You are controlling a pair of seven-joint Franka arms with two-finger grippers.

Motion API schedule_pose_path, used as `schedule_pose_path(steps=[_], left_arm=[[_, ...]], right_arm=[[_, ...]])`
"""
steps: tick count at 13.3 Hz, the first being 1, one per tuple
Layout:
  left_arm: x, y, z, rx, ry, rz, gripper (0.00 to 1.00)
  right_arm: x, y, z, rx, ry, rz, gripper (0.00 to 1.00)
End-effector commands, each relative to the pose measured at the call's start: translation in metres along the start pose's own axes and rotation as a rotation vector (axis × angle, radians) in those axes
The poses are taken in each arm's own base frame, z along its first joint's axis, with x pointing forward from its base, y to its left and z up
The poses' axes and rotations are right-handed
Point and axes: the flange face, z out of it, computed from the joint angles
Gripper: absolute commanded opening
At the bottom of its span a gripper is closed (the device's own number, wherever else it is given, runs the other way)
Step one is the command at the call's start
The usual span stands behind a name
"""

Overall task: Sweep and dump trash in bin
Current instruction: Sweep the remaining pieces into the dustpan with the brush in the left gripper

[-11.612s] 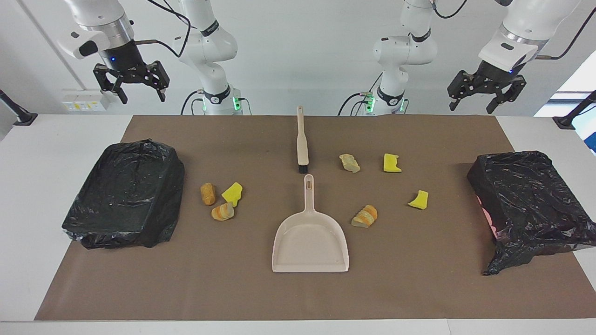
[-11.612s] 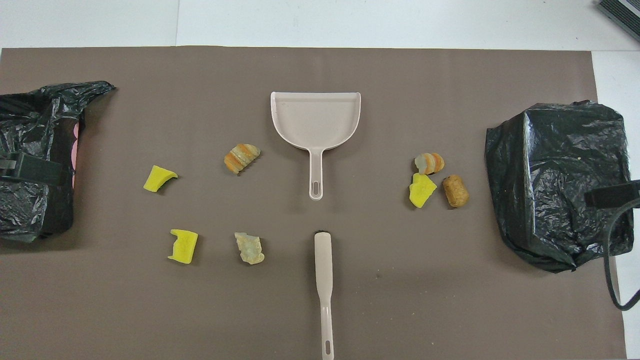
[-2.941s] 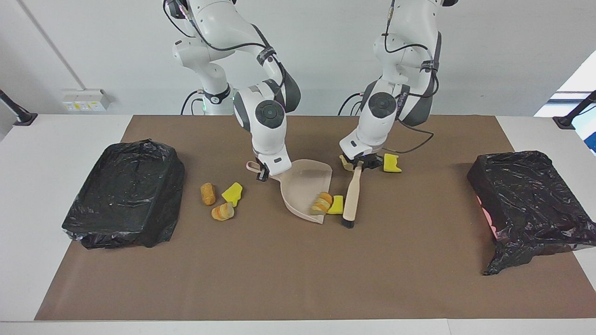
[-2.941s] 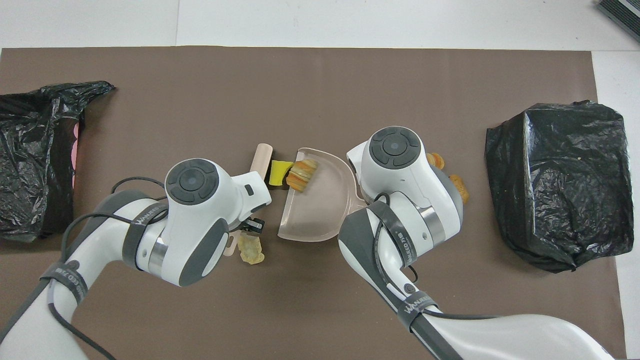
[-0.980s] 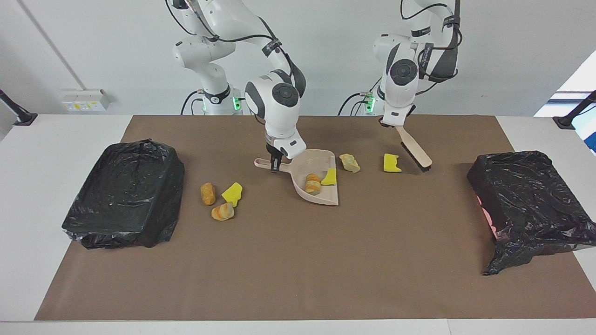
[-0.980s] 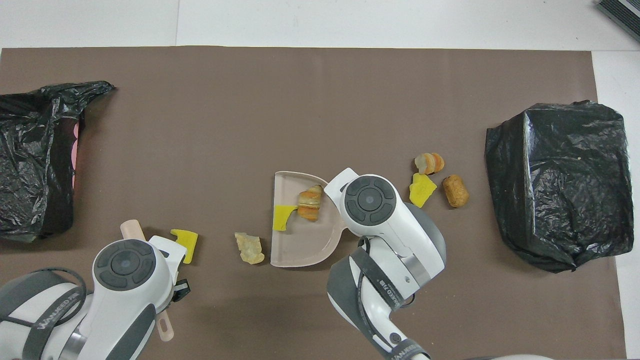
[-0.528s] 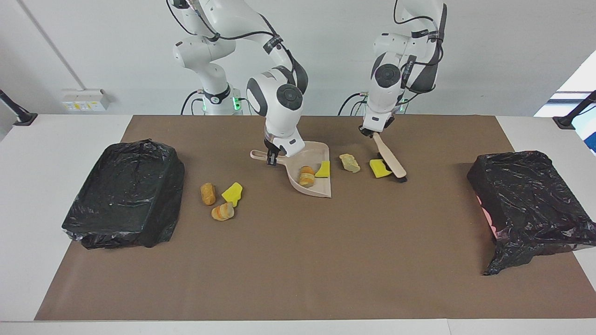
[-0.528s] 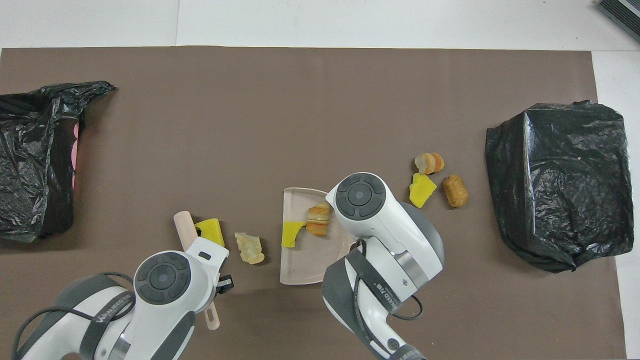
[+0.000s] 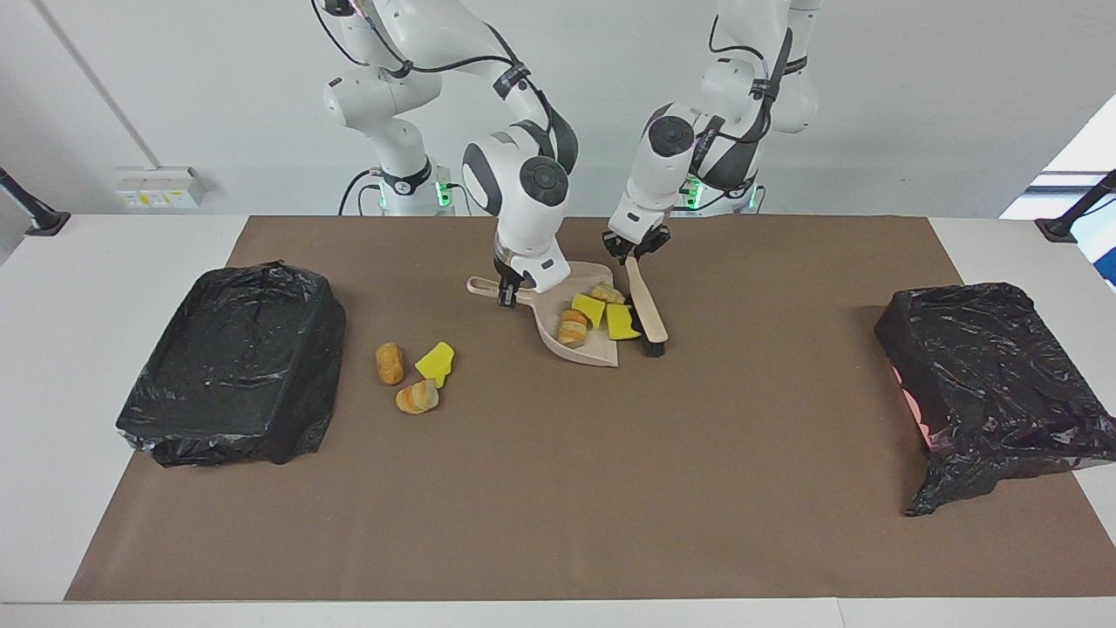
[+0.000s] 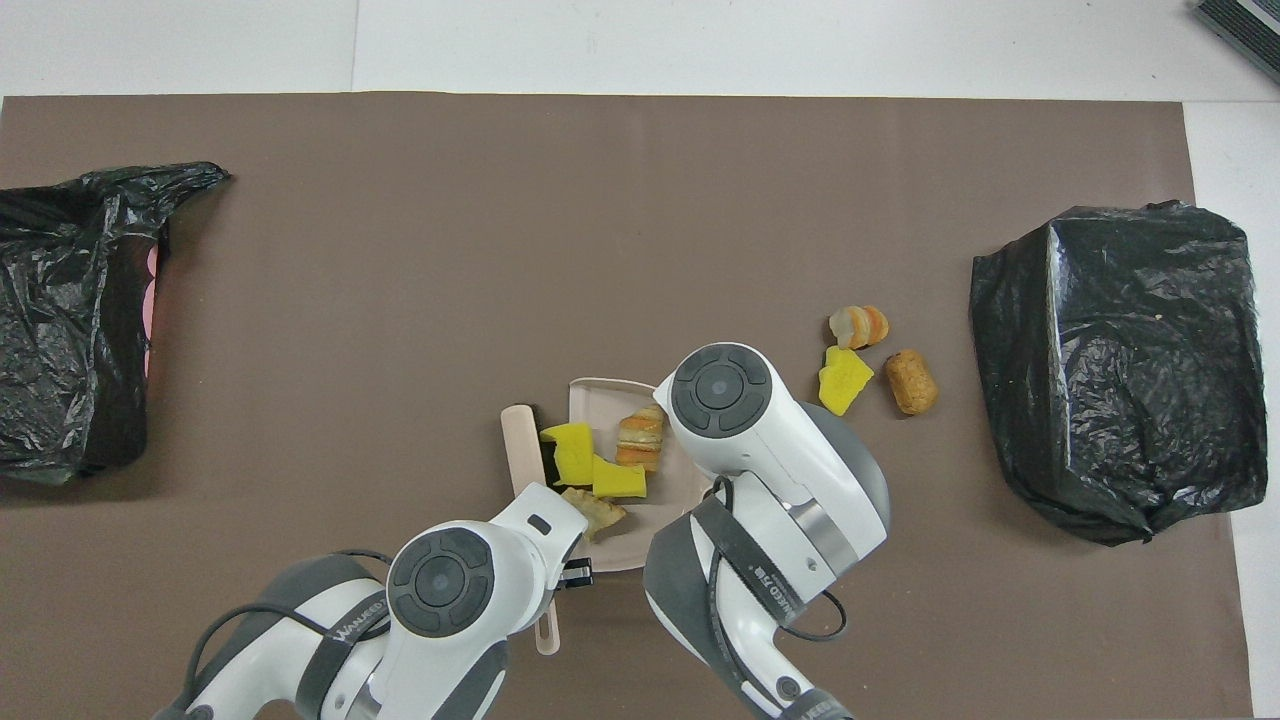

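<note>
The left end effector [image 9: 636, 255] is pinched on the handle of the brush [image 9: 646, 303], whose long axis slants from that grip down and away from the robots, with the dark bristle end resting on the brown mat [image 9: 558, 488] right against the open mouth of the dustpan [image 9: 593, 352]. The right end effector [image 9: 509, 292] is pinched on the dustpan's handle, which points toward the right arm's end of the worktop, so the pan's mouth faces the brush. Four scraps sit at or in the pan: two yellow sponge chunks [image 10: 573, 452] near the mouth, a striped bread piece [image 10: 640, 437] deeper inside, and a pale scrap [image 10: 592, 510] at the edge nearest the robots. The step in hand looks like the close of a sweep stroke pushing this cluster into the pan. Three more scraps [image 9: 411, 373], a yellow chunk and two bread pieces, lie on the mat well apart from the dustpan, between it and the black-bagged bin [image 9: 234, 362] at the right arm's end; a second bagged bin [image 9: 994, 375] sits at the left arm's end. Next, I judge, the brush should nudge the chunks at the mouth fully inside, then the pan should lift away with its scraps while the brush stays behind and is let go.
</note>
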Motion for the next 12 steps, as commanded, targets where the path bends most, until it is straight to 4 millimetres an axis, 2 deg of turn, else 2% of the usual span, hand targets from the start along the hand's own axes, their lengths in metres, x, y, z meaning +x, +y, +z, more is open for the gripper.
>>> schedule_pose_path(steps=[1,3,4,6,9,10,11,12], left_arm=[[-0.01,0.028,-0.005,-0.038,-0.001,0.089,0.0],[-0.002,0.039,-0.012,-0.042,-0.004,0.08,0.0],[0.002,0.034,-0.011,-0.036,-0.017,0.066,0.0],[0.014,0.009,-0.011,0.011,-0.071,0.024,0.0],[0.013,-0.002,-0.013,0.103,-0.085,0.028,0.0],[0.012,0.0,-0.02,0.112,-0.059,0.011,0.0],[0.007,0.0,-0.033,0.126,-0.037,-0.004,0.0],[-0.002,0.0,-0.037,0.16,-0.042,-0.007,0.0]], right_arm=[[-0.006,0.001,0.002,0.005,-0.012,0.047,0.0],[-0.008,0.004,0.002,0.008,-0.007,0.065,0.0],[-0.012,0.008,0.003,0.01,-0.003,0.075,0.0],[-0.017,0.013,0.004,0.017,0.003,0.102,0.0],[-0.042,0.035,-0.014,0.002,0.089,0.192,0.0],[-0.056,0.043,-0.021,-0.006,0.103,0.214,0.0],[-0.067,0.048,-0.033,-0.022,0.122,0.228,0.0],[-0.08,0.054,-0.047,-0.034,0.143,0.251,0.0]])
